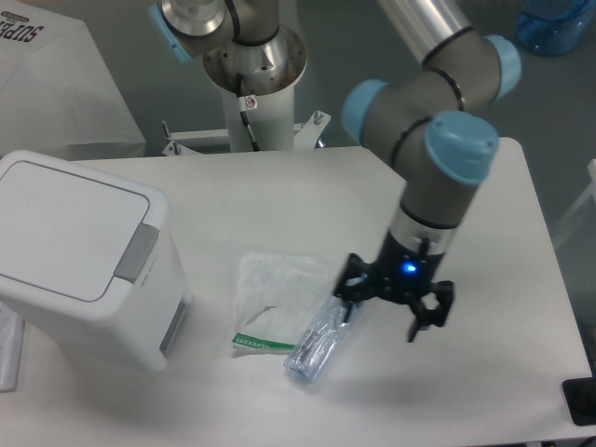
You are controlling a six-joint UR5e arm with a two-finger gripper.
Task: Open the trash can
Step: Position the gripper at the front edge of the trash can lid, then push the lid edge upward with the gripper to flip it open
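Observation:
The trash can is a large white boxy bin at the left of the table, its flat lid shut. A grey push-button strip sits on the lid's right edge. My gripper hangs over the table's right middle, well to the right of the bin and apart from it. Its black fingers are spread and hold nothing. A crushed clear plastic bottle lies just to the left of the gripper.
A crumpled clear plastic bag with a green strip lies between the bin and the bottle. The arm's white base post stands behind the table. A black object sits at the table's right front corner.

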